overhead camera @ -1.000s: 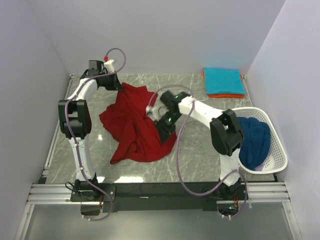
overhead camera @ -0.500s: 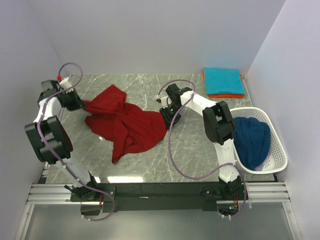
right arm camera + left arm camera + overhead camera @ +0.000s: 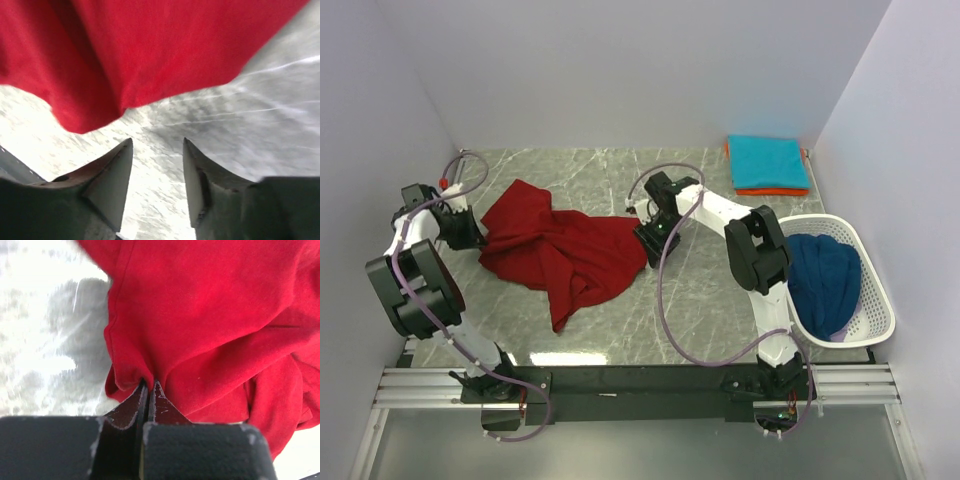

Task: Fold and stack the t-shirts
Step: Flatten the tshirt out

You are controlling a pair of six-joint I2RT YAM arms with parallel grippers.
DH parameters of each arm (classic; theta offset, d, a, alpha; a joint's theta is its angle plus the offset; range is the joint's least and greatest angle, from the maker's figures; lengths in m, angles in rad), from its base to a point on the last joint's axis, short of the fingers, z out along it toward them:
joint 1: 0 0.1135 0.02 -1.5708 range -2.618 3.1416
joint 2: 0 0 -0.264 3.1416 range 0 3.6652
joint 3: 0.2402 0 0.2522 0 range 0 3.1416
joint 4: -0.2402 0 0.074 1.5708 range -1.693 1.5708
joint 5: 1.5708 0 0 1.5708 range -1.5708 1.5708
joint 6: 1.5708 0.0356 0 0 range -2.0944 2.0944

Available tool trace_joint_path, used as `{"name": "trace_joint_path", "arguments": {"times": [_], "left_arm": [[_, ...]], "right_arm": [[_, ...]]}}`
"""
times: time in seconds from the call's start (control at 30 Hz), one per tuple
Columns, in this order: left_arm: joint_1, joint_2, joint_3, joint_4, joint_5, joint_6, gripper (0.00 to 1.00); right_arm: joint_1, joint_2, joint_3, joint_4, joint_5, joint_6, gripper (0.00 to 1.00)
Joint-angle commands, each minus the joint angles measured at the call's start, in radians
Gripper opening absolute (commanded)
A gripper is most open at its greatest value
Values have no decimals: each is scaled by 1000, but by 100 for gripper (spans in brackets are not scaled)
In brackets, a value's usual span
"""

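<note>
A: Where do we stand with the dark red t-shirt [image 3: 560,255]?

B: It lies crumpled on the table [image 3: 720,300], left of centre. Our left gripper [image 3: 148,387] is pinched tight on a fold at its left edge. Our right gripper [image 3: 157,142] has its jaws apart with nothing between them, and the shirt's right edge sits just ahead of its fingertips.

A: So the step is spreading it flat before any fold?

B: We judge so. The cloth is bunched and doubled through the middle, so we should take a clean single edge on the right, not a wad of layers.

A: And the left side?

B: We hold firm there and pull gently apart, low over the marble, so the cloth slides rather than lifts and twists.

A: What could spoil it?

B: Grabbing two layers at once, or tugging hard enough to strip the cloth from the left pinch.

A: The others?

B: The teal t-shirt [image 3: 768,162] lies folded on the orange t-shirt [image 3: 770,191] at the far right; the navy t-shirt [image 3: 825,280] waits in the basket [image 3: 875,300].
</note>
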Motion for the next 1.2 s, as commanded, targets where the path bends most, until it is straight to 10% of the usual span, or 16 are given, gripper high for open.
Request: {"name": "trace_joint_path", "arguments": {"times": [0.0,0.23,0.73,0.83,1.0,1.17], "left_arm": [[-45,38,100,2,1,16,1],[-96,95,186,11,-1,-29,1],[-113,119,238,-1,24,-44,0],[-113,124,247,-2,33,-47,0],[-151,162,340,-30,13,-32,1],[-232,271,514,-47,-14,-34,1]], "right_arm": [[-2,-67,131,23,11,1,54],[27,149,465,37,70,81,64],[124,279,507,177,252,75,70],[135,290,469,158,280,50,60],[135,264,321,50,253,10,4],[136,-12,-130,74,191,-69,0]]}}
